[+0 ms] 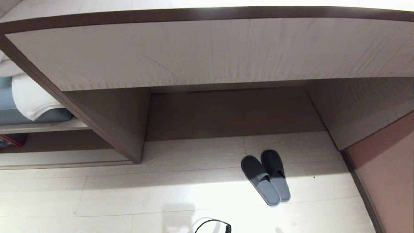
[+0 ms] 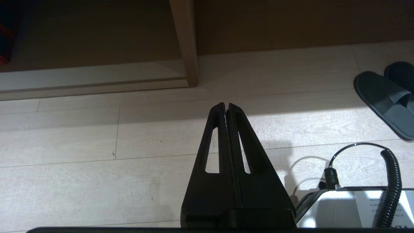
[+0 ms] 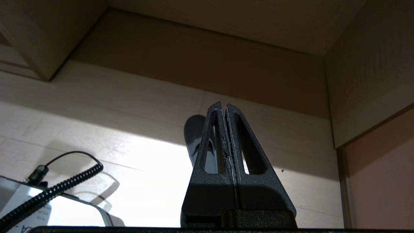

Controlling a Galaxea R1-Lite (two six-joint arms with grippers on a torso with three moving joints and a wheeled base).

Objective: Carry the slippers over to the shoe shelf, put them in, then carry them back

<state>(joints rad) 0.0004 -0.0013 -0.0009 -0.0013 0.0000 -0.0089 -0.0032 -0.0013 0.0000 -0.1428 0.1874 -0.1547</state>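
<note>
The slippers [image 1: 265, 176], a dark grey pair with paler soles, lie side by side on the pale floor at the mouth of the desk recess, toes toward it. The left wrist view has them [image 2: 385, 97] far off to the side of my left gripper [image 2: 225, 105], which is shut and empty above the floor. My right gripper [image 3: 223, 106] is also shut and empty, and its fingers hide most of the slippers [image 3: 193, 132] beyond them. The shoe shelf [image 1: 64, 157], a low open cubby with a pale bottom board, lies left of the recess. Neither arm shows in the head view.
The desk top [image 1: 207, 51] overhangs the recess. A side panel [image 1: 129, 129] separates recess and cubby. A brownish wall [image 1: 388, 181] closes the right side. A coiled black cable [image 1: 213, 225] and a white part of my base [image 2: 336, 207] lie near the floor in front.
</note>
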